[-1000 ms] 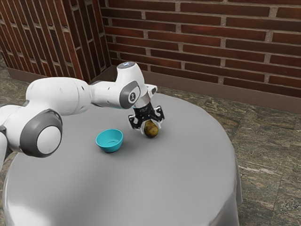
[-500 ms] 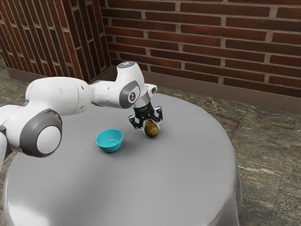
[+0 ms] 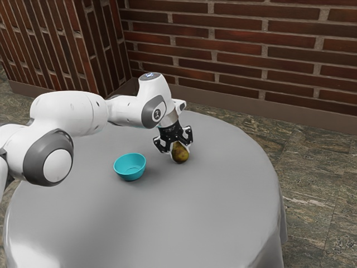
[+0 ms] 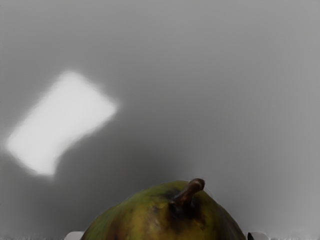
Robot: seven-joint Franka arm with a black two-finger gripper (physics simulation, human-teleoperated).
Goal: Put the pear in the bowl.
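Note:
In the exterior view my gripper point(image 3: 179, 152) points down over the table, shut on the brownish-green pear point(image 3: 180, 154), one finger against each side. The wrist view has the pear point(image 4: 160, 217) at its lower edge, stem up, and the pale tips of my gripper point(image 4: 166, 236) flank it closely. A turquoise bowl point(image 3: 130, 167) stands upright a short way from the pear, toward the exterior view's left. Its visible inside holds nothing.
The round table point(image 3: 195, 218) has a grey cloth, and its edge curves around beyond the pear. A brick wall point(image 3: 240, 50) rises behind the table. The arm's links stretch above the table from the exterior view's left.
The fingers have drawn together onto the pear's sides since the oldest picture, and the pear has shifted very slightly toward the exterior view's right. The bowl has stayed put.

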